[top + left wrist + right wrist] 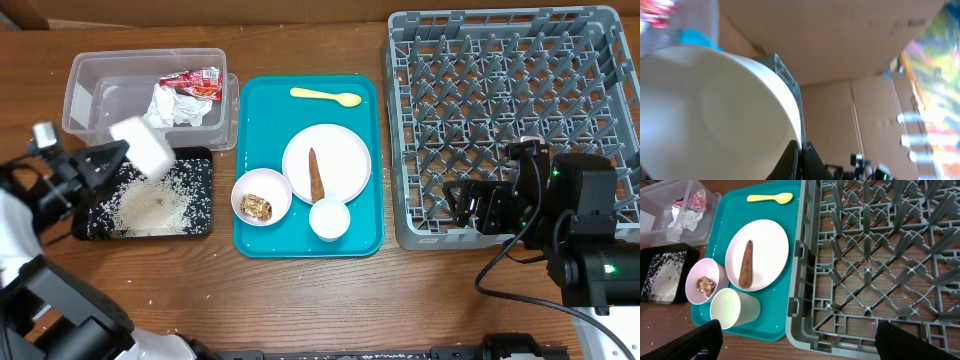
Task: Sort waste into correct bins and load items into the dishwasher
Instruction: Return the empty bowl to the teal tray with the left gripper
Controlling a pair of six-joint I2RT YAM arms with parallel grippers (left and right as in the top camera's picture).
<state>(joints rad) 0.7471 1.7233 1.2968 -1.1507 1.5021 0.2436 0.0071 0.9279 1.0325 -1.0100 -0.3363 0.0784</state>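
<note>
Fingers (805, 165) of the left gripper (110, 158) pinch a white bowl (143, 146) by its rim, tilted above the black tray (207, 228), apparently to shed rice (165, 195) there, while the right gripper (807, 342) hangs spread wide at the dish rack (600, 30)

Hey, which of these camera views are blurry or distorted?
Left wrist: soft all over, the round white bowl too close to focus. Overhead: mostly crisp, only that bowl and the left arm look smeared. Right wrist: sharp, the square grey plastic dish rack slightly bowed by the lens.
</note>
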